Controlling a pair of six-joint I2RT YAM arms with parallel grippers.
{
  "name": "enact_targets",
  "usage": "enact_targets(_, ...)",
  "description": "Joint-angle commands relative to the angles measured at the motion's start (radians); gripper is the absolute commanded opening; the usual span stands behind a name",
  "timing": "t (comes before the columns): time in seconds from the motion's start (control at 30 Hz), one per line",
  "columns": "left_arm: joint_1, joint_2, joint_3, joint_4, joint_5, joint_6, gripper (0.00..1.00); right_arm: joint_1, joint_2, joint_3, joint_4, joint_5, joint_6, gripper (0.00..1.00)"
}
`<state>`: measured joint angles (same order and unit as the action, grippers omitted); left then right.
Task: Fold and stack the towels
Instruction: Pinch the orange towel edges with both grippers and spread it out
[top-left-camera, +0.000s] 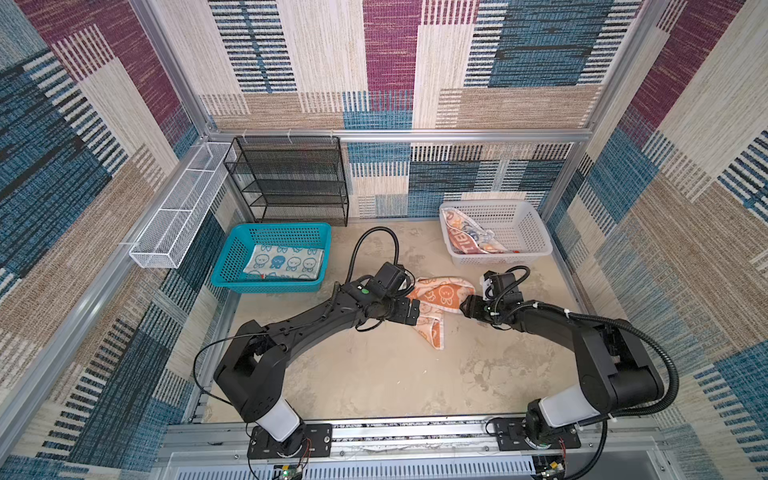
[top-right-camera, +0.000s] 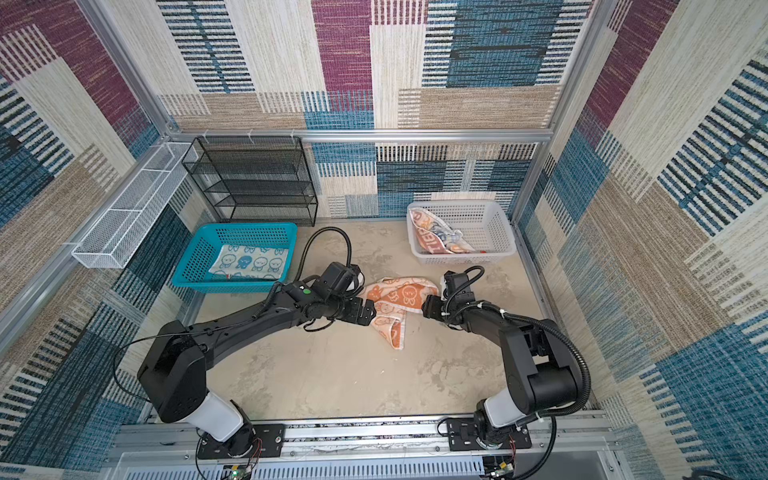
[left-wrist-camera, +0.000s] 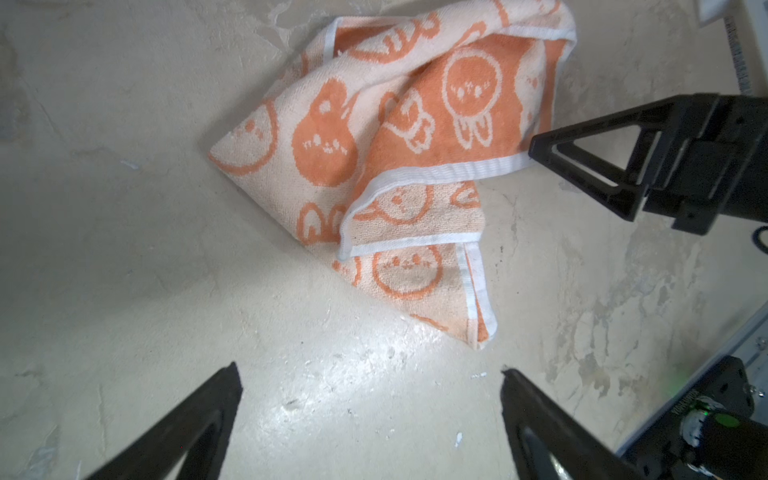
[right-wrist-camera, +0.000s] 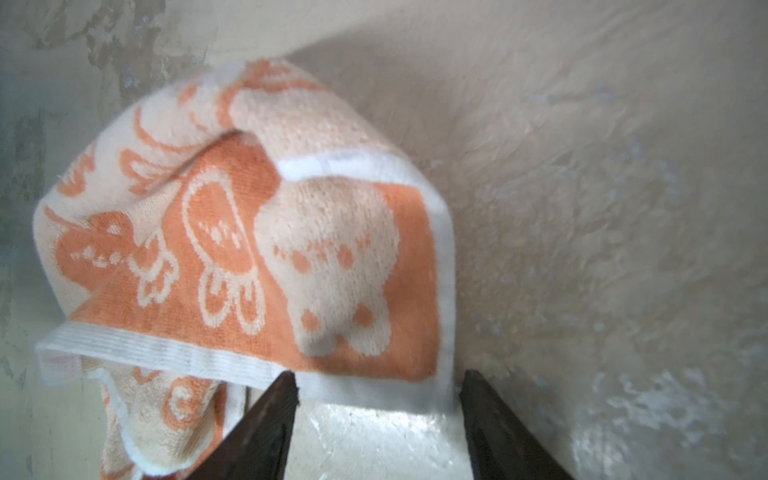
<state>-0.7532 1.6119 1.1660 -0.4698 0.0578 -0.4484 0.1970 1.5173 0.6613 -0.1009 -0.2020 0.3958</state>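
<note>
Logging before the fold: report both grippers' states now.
Left gripper: open, empty.
Right gripper: open, jaws astride the orange towel's hem, not clamped.

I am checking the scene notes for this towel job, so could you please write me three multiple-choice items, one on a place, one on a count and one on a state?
1. Where does the towel with blue rabbits lie?
A. in the blue basket
B. in the white wire tray
C. on the black shelf

2. How many towels show in all?
A. two
B. three
C. four

3. How does the left claw stand?
A. shut on a towel
B. open and empty
C. shut and empty

Answers:
1. A: it lies folded flat inside the blue basket.
2. B: that one, the lettered towel in the white basket, and the orange towel on the table.
3. B: its fingers stand wide apart over bare table, short of the orange towel.
</note>
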Motion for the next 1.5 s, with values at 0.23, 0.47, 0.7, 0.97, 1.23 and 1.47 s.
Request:
enact_targets(0.23, -0.001, -0.001, -0.022, -0.001, -0.02, -0.003, 1.0, 0.012, 0.039, -0.008, -0.026, 0.102, 0.02, 0.49)
enact_targets(0.47, -0.001, 0.007, -0.029, 0.008, -0.018, -0.004, 1.0, 0.074, 0.069, -0.011, -0.004, 0.111, 0.047, 0.24)
enact_targets(0.7, -0.001, 0.021, -0.035, 0.017, -0.015, 0.009, 1.0, 0.099, 0.053, 0.01, -0.013, 0.092, 0.06, 0.0)
enact_targets(0.97, -0.001, 0.126, 0.031, 0.017, 0.019, 0.053, 1.0, 0.098, -0.109, 0.073, -0.112, 0.083, 0.044, 0.0)
enact_targets(1.23, -0.001, 0.231, 0.122, 0.078, 0.053, 0.059, 1.0, 0.097, -0.169, 0.125, -0.173, 0.092, 0.02, 0.0)
enact_targets(1.47, -0.001, 0.325, 0.184, 0.067, 0.009, 0.091, 0.97, 0.088, -0.192, 0.133, -0.18, 0.067, 0.01, 0.0)
